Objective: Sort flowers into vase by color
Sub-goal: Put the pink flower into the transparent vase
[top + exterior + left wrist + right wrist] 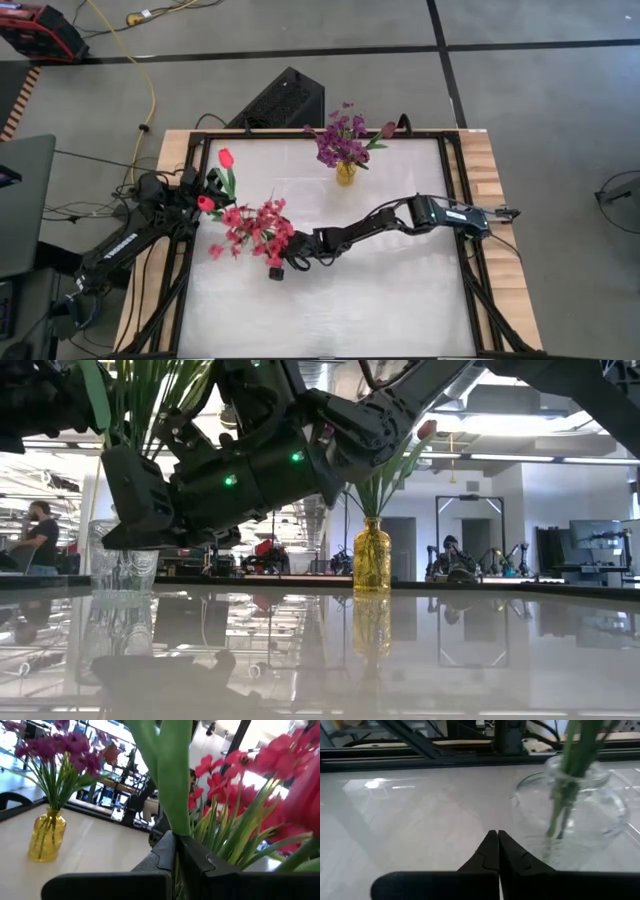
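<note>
My right tool (277,270) is low over the white tabletop (400,300), with its fingers (495,851) pressed together and nothing between them. Directly ahead of this tool and near it stands the clear glass vase (580,815), upright on the tabletop, with green stems inside it; the pink-red clusters (255,228) carried on those stems spread above the tool, so in the high view they overlap its wrist. My left tool (205,195) is on the far side of that clear vase from the right tool, at the tabletop's left edge. Its fingers (197,855) are narrowed onto the green stem of a red tulip (226,157), and a broad green leaf (172,780) rises directly in front of its camera and blocks part of the view. A second red bloom (206,203) sits at the left tool itself. Just beside the left tool, the pink-red clusters crowd close, and I cannot tell whether they touch the fingers. The yellow glass vase (346,172) stands well apart from both tools, near the far edge of the tabletop, and holds the purple clusters (340,138) together with one dark maroon tulip (388,129). In the low view, a person (38,538) stands in the room beyond the tabletop.
</note>
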